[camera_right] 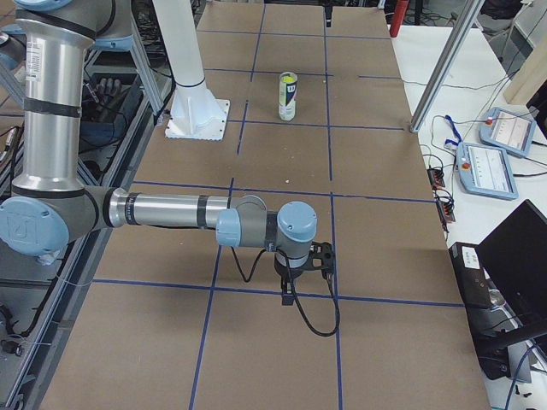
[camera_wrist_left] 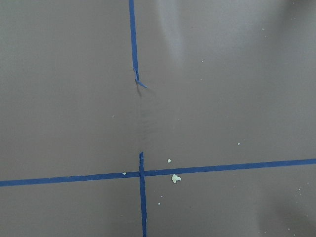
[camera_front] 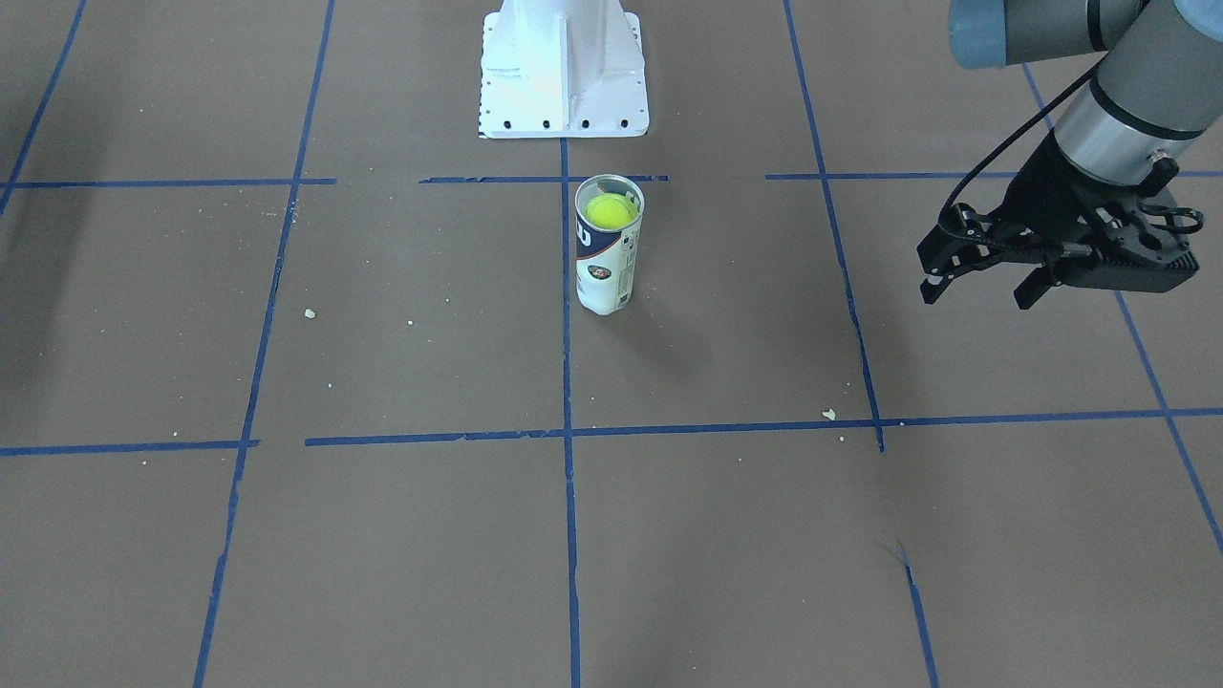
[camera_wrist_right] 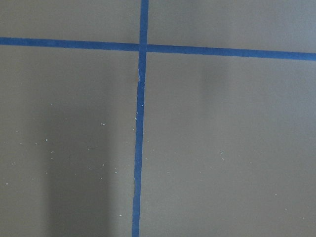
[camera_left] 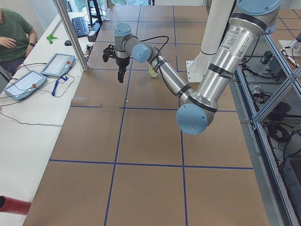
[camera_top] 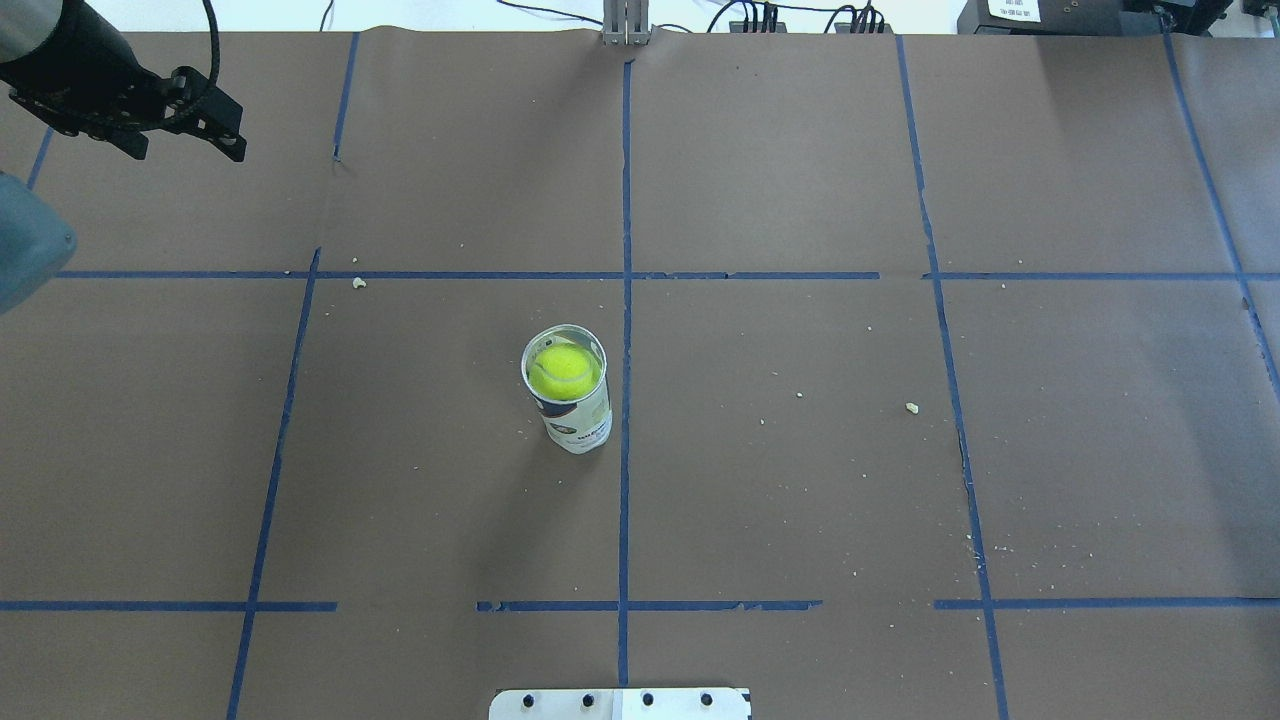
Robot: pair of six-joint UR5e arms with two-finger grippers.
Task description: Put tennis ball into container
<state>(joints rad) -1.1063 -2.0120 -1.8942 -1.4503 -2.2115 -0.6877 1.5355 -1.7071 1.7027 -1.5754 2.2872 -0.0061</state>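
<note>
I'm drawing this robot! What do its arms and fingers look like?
The left arm and right arm are shiny silver tubes with pale blue joint caps. The left gripper is black with two short fingers, and a black cable loops beside it.

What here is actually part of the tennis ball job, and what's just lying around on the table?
Part of the job:
- tennis ball, sitting inside the container
- container, standing upright
- left gripper, open, empty, off to the side

Just lying about:
- white post with a flat foot plate
- blue tape lines
- pale crumbs on the brown table paper
</note>
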